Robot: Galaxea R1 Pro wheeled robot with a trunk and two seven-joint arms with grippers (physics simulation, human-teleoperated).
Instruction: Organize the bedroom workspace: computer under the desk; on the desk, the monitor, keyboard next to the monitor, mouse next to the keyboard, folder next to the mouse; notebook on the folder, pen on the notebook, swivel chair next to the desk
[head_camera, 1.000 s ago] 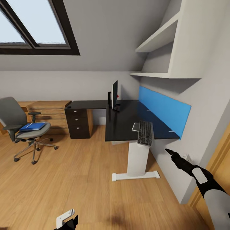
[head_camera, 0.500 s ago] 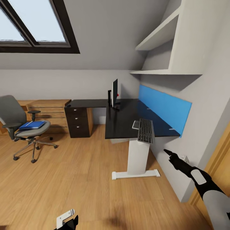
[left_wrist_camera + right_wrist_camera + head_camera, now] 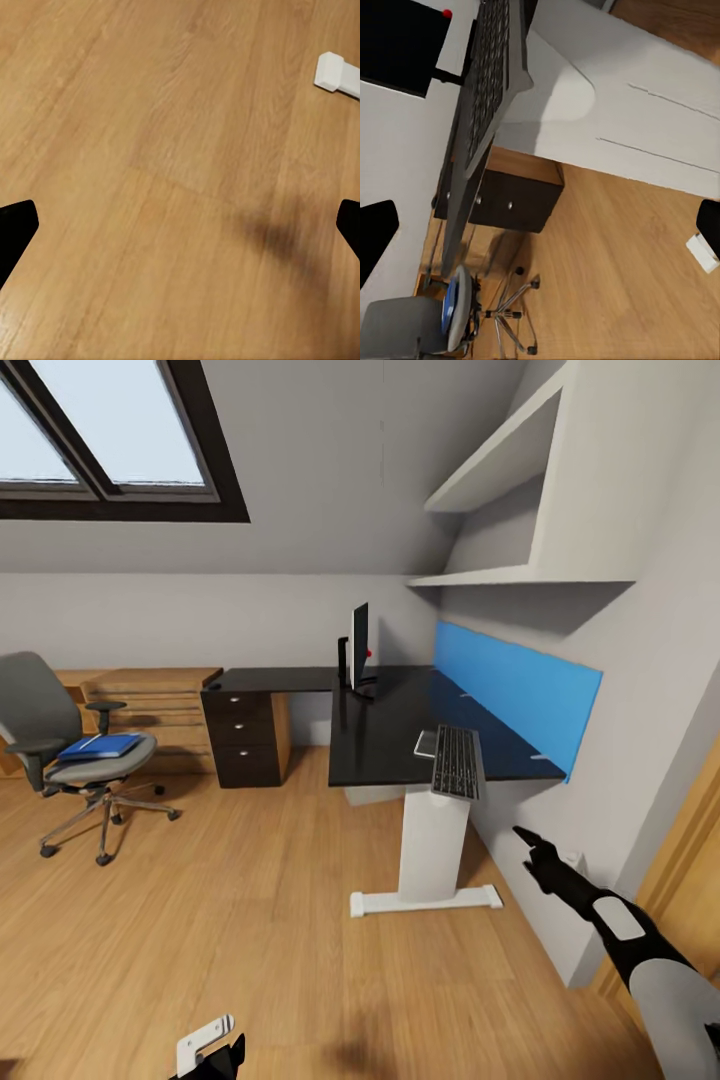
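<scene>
The desk [image 3: 385, 745] stands against the right wall with its blue back panel. On it are the monitor [image 3: 359, 650], edge-on at the back, and the keyboard [image 3: 456, 762], which overhangs the front edge above the white pedestal. A small greyish notebook [image 3: 426, 743] lies beside the keyboard. At the left, the swivel chair [image 3: 40, 710] stands apart from the desk and carries the blue folder [image 3: 100, 747]. My right gripper [image 3: 528, 840] hovers open below the keyboard [image 3: 484, 97], near the wall. My left gripper [image 3: 180, 225] is open over bare floor. The computer is out of view, and I cannot make out the mouse.
A black drawer unit [image 3: 245, 738] and low wooden shelving [image 3: 150, 705] line the back wall. White wall shelves [image 3: 500, 480] hang above the desk. An oak door [image 3: 690, 860] is at the right edge. The desk's white foot [image 3: 425, 900] rests on open wooden floor [image 3: 230, 920].
The whole view has shifted slightly as the camera moved. The right arm holds nearly the same pose near the wall, and nothing on the desk or chair has moved.
</scene>
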